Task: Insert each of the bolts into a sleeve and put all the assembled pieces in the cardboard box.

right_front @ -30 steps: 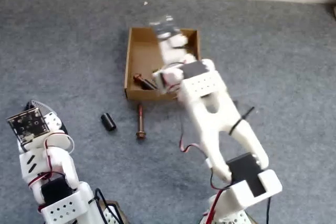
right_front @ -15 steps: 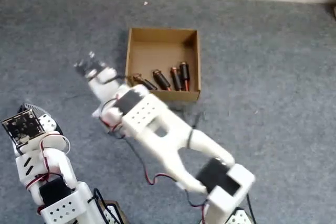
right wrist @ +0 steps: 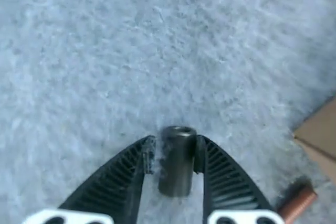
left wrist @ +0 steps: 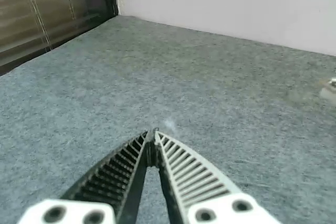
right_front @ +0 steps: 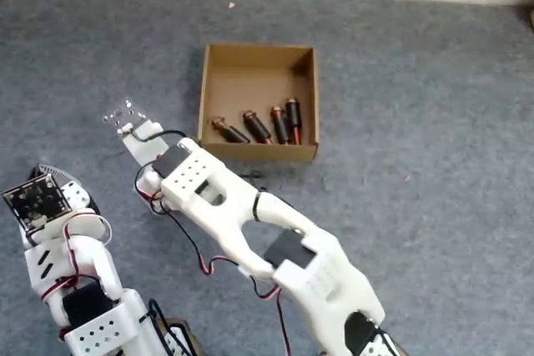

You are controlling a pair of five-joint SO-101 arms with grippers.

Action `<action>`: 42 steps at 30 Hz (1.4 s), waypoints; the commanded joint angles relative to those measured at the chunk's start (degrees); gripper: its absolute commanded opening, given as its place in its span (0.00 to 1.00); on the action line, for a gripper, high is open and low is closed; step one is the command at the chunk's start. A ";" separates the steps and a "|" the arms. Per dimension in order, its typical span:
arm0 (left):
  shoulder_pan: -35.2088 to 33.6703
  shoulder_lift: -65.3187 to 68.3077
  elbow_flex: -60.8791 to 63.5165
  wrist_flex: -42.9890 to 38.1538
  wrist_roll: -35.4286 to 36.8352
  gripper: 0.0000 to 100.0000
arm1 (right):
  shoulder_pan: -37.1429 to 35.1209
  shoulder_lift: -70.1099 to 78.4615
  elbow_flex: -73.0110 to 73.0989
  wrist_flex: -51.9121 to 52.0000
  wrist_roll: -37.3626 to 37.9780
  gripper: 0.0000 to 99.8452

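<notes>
A black sleeve [right wrist: 177, 161] lies on the grey carpet between the fingers of my right gripper [right wrist: 176, 142]. The gripper is open and straddles it closely, one finger touching and a thin gap at the other. A copper bolt [right wrist: 296, 205] lies close beside it on the carpet. In the high view the right arm [right_front: 200, 185] stretches left of the cardboard box [right_front: 203, 97] and covers that spot. Several assembled pieces [right_front: 257, 127] lie in a row inside the box. My left gripper [left wrist: 156, 132] is shut and empty above bare carpet.
The left arm [right_front: 58, 239] stands folded at the near left corner. A corner of the box [right wrist: 320, 129] lies close to the right gripper. Open carpet spreads to the left and far side of the right arm.
The right arm swung from over the box to the left and down over the loose sleeve and bolt, which it now covers in the high view. The left arm barely shifted.
</notes>
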 commanded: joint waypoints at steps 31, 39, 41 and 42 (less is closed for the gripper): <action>-0.13 -0.22 1.01 -1.32 -0.26 0.01 | 13.05 -26.77 -10.15 44.53 15.47 0.01; 0.22 -0.22 1.01 -0.97 -0.26 0.01 | 22.46 -46.11 18.24 36.44 15.56 0.01; 1.89 -0.22 1.10 -0.97 -0.35 0.01 | 25.80 -52.35 26.59 31.25 15.65 0.01; 2.86 -0.22 1.10 -0.97 -0.35 0.01 | 27.21 -55.16 30.99 28.70 15.65 0.01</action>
